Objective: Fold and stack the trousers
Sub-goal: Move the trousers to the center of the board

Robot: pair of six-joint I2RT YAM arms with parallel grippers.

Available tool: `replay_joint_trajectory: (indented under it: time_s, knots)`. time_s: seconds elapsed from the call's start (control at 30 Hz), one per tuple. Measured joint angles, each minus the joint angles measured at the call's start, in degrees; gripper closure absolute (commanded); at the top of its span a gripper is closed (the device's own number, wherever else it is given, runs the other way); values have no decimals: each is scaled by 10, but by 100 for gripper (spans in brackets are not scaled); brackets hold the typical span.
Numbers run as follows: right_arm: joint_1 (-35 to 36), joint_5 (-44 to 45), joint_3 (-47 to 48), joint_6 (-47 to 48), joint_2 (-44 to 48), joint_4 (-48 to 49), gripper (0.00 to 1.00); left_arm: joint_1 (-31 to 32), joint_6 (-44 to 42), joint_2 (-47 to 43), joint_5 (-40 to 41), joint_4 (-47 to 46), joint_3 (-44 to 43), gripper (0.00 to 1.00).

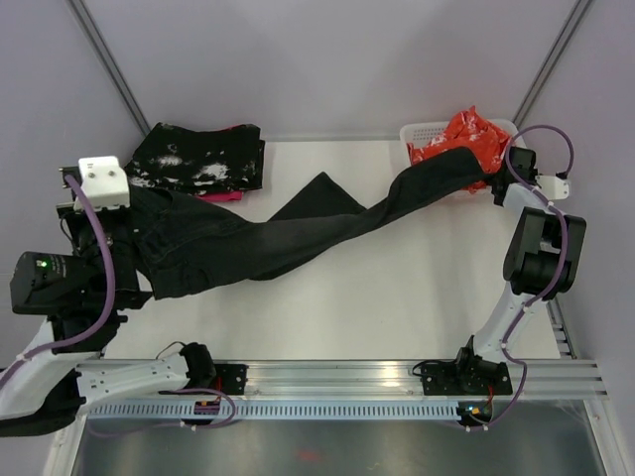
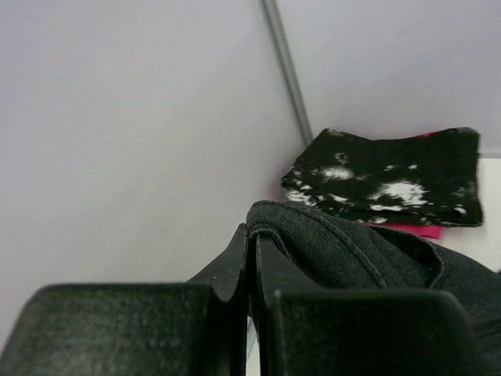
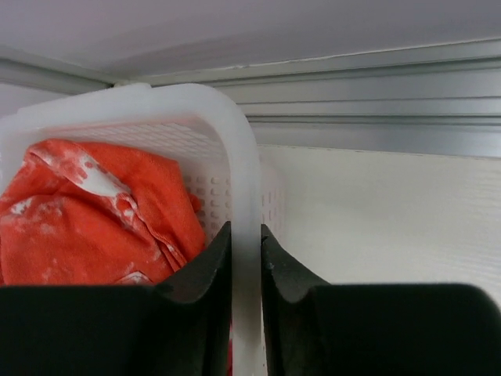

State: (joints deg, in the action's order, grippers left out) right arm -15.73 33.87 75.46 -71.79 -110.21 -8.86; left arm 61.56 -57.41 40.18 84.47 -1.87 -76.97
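Left fingers [image 2: 227, 274] clamped on trousers [image 1: 298, 238] waistband; legs trail off to right fingers [image 3: 205, 274], pinching basket [image 3: 235, 141] wall. Judgement: draw cloth slowly away from right fingers, basket pinned, till cuff clears orange cloth [image 3: 94, 211].

From my remote seat I saw a white table [image 1: 397, 288] with a matte top under soft, even light that threw only faint shadows. Pale lilac-grey walls closed it in: a far wall [image 1: 327, 59], a left wall [image 1: 50, 79] and a right wall [image 1: 605, 79]. A grey strut [image 1: 109, 67] ran aslant down the far-left corner, and a second strut [image 1: 546, 67] mirrored it at the far right. An aluminium rail [image 1: 337, 382] spanned the table's near edge, with a dull grey panel [image 1: 327, 441] nearer still. The right wrist view showed ribbed aluminium framing [image 3: 376, 110] where the tabletop ended.
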Motion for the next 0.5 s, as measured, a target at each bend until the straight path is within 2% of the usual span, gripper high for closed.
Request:
replay_joint_trajectory:
  time_s: [0.03,0.07,0.1,0.13,0.2,0.33,0.5]
  knots:
    - [-2,-8,9,11,-7,3,52,15,-13,7,2,-28,6,98]
    - [-3,-22,20,22,-15,3,40,30,-22,14,5,-53,12,98]
    - [-5,-35,31,39,-24,1,22,43,-27,18,8,-73,16,98]
    - [-7,-52,41,55,-33,-1,14,61,-31,22,10,-99,23,98]
    - [-7,-86,55,99,-46,-8,7,96,-39,26,12,-146,43,98]
    - [-6,-148,61,174,-41,-20,5,156,-38,28,14,-221,91,98]
    - [-5,-191,30,260,22,-37,2,202,-9,28,22,-249,132,98]
